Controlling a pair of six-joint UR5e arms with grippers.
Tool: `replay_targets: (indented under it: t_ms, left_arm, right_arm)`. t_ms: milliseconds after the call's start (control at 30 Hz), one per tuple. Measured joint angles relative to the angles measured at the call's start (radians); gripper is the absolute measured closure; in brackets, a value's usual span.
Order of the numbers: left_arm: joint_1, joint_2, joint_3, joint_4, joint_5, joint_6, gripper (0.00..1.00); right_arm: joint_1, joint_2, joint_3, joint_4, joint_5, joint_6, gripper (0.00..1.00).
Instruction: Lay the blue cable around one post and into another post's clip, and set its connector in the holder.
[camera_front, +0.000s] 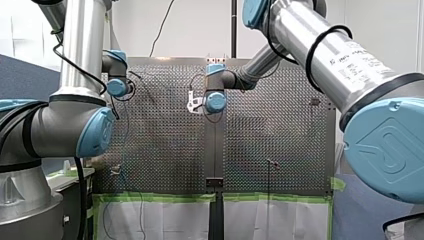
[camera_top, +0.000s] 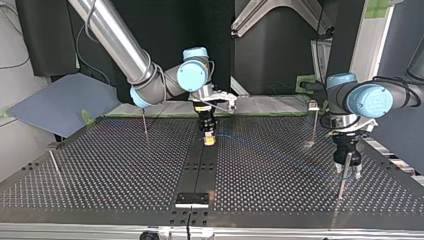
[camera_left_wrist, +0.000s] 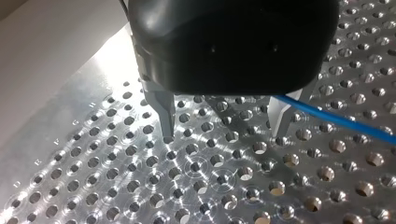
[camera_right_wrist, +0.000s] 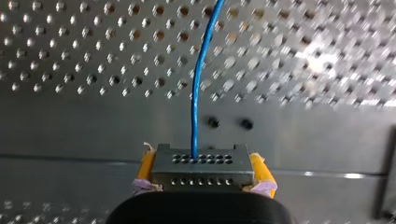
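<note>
- Right gripper (camera_right_wrist: 203, 163): yellow pads (camera_right_wrist: 261, 169) were closed snugly on both sides of the connector (camera_right_wrist: 201, 175). The connector was a dark grey rectangular block with two rows of small round holes in its face.
- The blue cable (camera_right_wrist: 196, 93), thin and glossy with a slight bow, left the connector's upper row of holes and ran ahead over the table.
- Below the connector lay a smooth, unperforated metal strip (camera_right_wrist: 93, 126) with two dark screw holes. Beyond it was the perforated table (camera_right_wrist: 70, 46), bright metal with regular round holes.
- In the top view the right gripper pointed straight down over that central strip, with the connector low above it. Whether the connector touched the strip could not be told.
- Left gripper (camera_left_wrist: 224, 133): a rounded black body with two narrow, tapered metal fingers (camera_left_wrist: 166, 116). They stood wide apart with only table showing between them. The tips were close over the holes; whether they touched could not be told.
- In the left wrist view the cable came out from behind one finger and ran away across the table. Whether it touched that finger was unclear.
- In the top view the left gripper hung at the view's right, just beside a thin upright metal post (camera_top: 341, 184). The cable showed as a faint blue arc lying between the two grippers.
- Three more thin posts stood well apart. One (camera_top: 314, 122) was behind the left gripper, one (camera_top: 145, 122) beside the right arm, and one (camera_top: 54, 165) at the view's far left.
- A small dark block (camera_top: 192, 199) with a pale face sat at the strip's near end, well apart from the connector.
</note>
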Motion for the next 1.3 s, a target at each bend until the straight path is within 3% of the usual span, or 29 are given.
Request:
replay_targets:
  t_ms: [200, 400, 667, 933, 1300]
  left_arm:
    - [0.001, 0.0, 0.0, -0.004, -0.017, 0.002, 0.0]
    - [-0.001, 0.0, 0.0, -0.008, -0.038, 0.003, 0.0]
    - [-0.004, 0.0, 0.0, -0.012, -0.052, 0.005, 0.0]
    - [-0.008, 0.0, 0.0, -0.013, -0.062, 0.021, 0.0]
    - [-0.011, 0.0, 0.0, -0.023, -0.085, 0.048, 0.0]
  right_arm:
    - [-0.02, 0.0, 0.061, -0.061, 0.01, 0.011, 1.0]
    - [-0.048, 0.0, 0.117, -0.117, 0.024, 0.033, 1.0]
    - [-0.077, 0.0, 0.189, -0.189, 0.08, 0.033, 1.0]
    - [-0.106, 0.0, 0.256, -0.256, 0.101, 0.059, 1.0]
    - [-0.121, 0.001, 0.35, -0.35, 0.177, 0.059, 1.0]
